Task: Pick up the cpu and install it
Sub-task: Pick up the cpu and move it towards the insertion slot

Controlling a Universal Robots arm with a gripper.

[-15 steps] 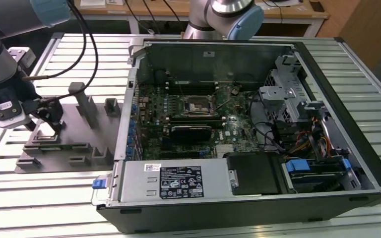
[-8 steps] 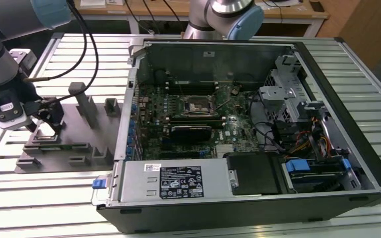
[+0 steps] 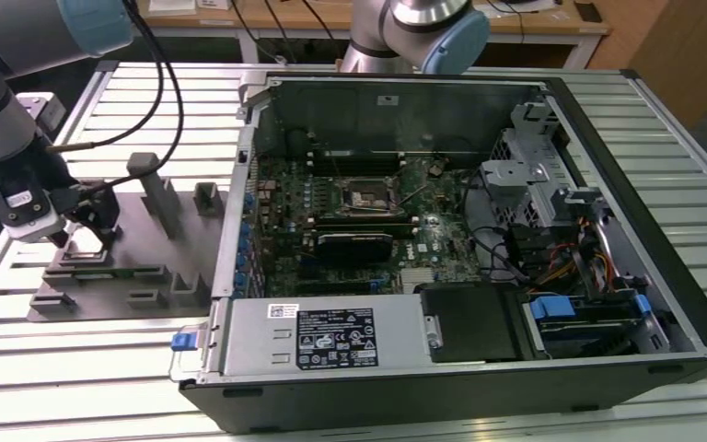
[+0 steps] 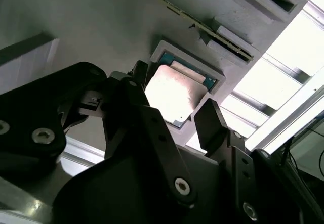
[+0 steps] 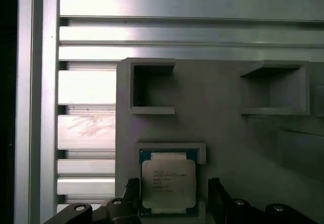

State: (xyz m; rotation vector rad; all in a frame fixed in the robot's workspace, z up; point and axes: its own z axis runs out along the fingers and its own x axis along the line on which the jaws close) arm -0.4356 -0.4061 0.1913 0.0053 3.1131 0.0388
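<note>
I see black gripper (image 5: 173,191) spread wide, holding nothing, straddling silver-topped square cpu (image 5: 168,181) seated in grey plastic fixture (image 5: 223,133) pocket.

Slatted alu table (image 3: 685,175), wooden desk (image 3: 538,26) behind it; wood panel (image 3: 679,46) at exterior view's right.

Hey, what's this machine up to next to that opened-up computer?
A robot arm is working on the cpu, which lies in a pocket of a grey fixture plate beside the open computer. The gripper is low over the chip, open, with a finger on either side. The chip has not been lifted yet.
</note>
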